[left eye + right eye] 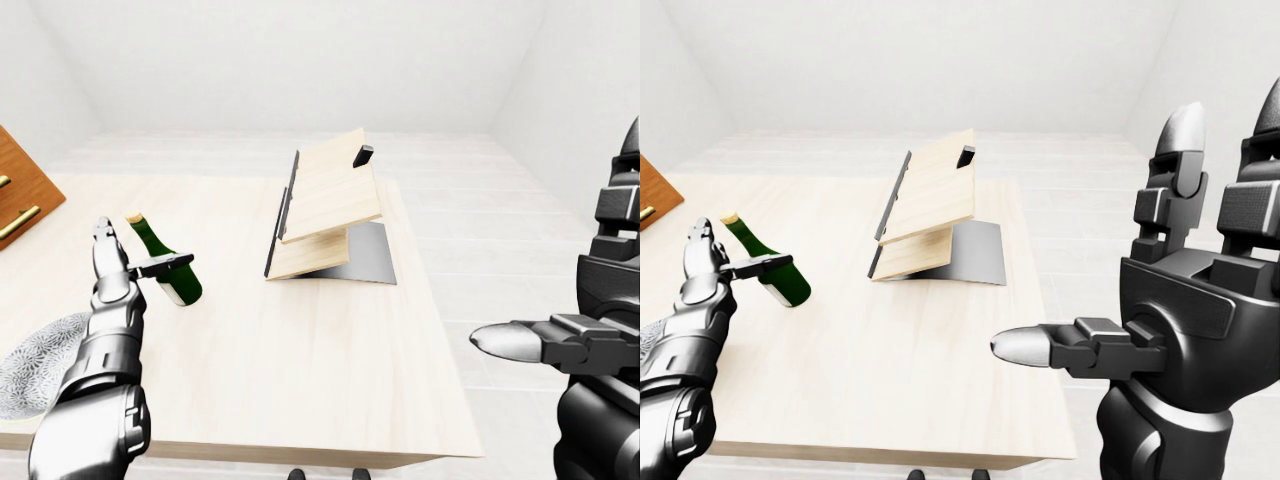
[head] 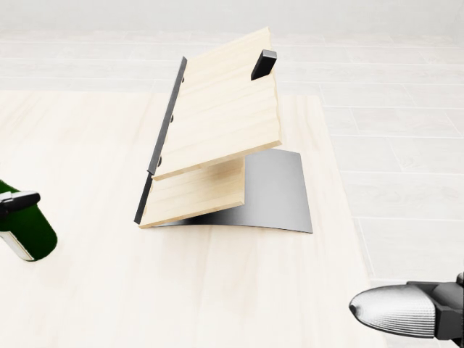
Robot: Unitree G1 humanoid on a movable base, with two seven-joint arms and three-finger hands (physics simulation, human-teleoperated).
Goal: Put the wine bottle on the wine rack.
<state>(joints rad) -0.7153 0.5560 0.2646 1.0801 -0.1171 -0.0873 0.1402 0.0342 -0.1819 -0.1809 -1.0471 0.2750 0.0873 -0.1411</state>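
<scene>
Right-eye view: nearest the camera, the dark metallic right hand (image 1: pixel 1185 300) is held up off the right edge of the pale wooden worktop (image 1: pixel 890 380), fingers (image 1: pixel 1180 150) spread and empty. Left of the slanted pale-wood and grey-metal wine rack (image 1: pixel 325 215), the tilted dark green glass wine bottle (image 1: pixel 168 265) has a finger of the left hand (image 1: pixel 115 280) reaching across it, not yet gripped. The rack is seen farthest up the worktop.
</scene>
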